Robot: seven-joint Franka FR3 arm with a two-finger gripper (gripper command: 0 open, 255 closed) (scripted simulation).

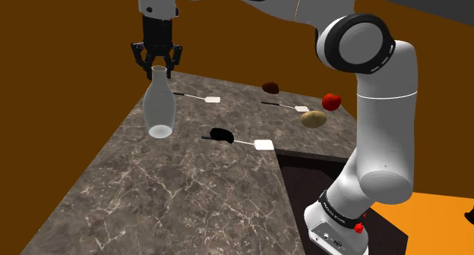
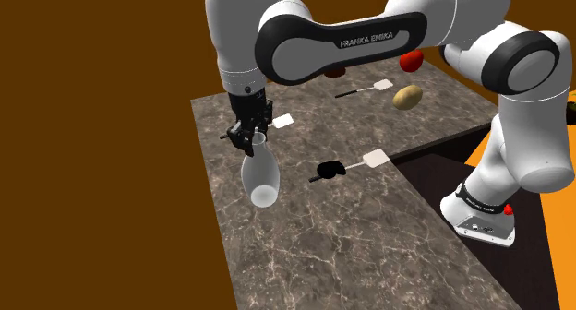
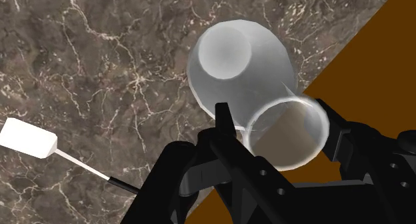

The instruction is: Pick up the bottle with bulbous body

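One stone-patterned counter [image 1: 175, 193], dark grey with pale veins; the largest item, and it carries everything below.

One white arm [image 1: 380, 102] with dark joints, reaching over the counter to the bottle.

One bottle [image 1: 159, 109], translucent pale grey, with a bulbous body and a narrow neck. It stands close to the counter's edge on the shoulder view's left, directly under the hand. Whether its base touches the counter cannot be told.

One black gripper [image 1: 158, 64] sits at the bottle's mouth. In the wrist view its two fingers [image 3: 223, 123] stand open on either side of the neck, not yet clasping it.

Three thin utensils, each a dark handle ending in a white flat head:
- first utensil [image 1: 199, 97], just beside the bottle;
- second utensil [image 1: 243, 142], near the bottle, toward the stand;
- third utensil [image 1: 285, 105], well apart from the bottle.

One black lump [image 1: 220, 134], on the second utensil's handle end, near the bottle.

One tan rounded lump [image 1: 313, 118], well apart from the bottle, by the third utensil's head.

One red rounded object [image 1: 331, 102], farther from the bottle again.

One dark brown object [image 1: 271, 87], well apart from the bottle, beside the wall.
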